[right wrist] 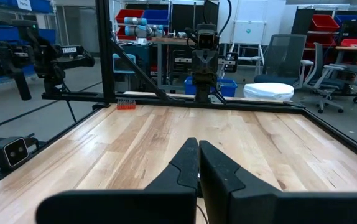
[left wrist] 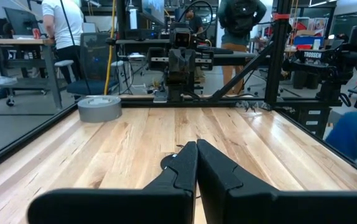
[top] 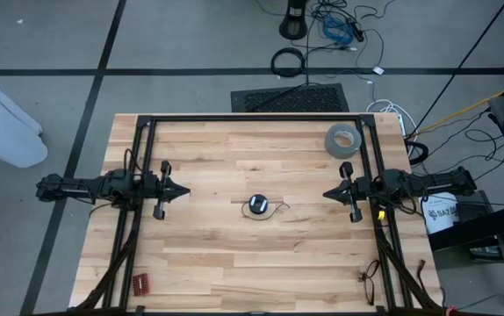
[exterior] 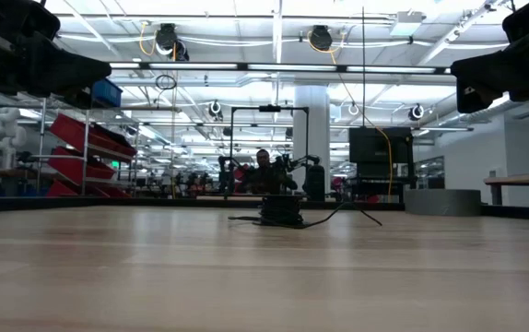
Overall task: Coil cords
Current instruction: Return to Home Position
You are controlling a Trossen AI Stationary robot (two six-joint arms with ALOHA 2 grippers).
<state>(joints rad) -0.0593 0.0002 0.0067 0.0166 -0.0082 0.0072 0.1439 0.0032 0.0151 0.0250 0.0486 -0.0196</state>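
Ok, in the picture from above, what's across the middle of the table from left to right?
left gripper → spool of thin black wire → right gripper

Left gripper (left wrist: 196, 147), jaws together; grey tape roll (left wrist: 99, 108) beyond.
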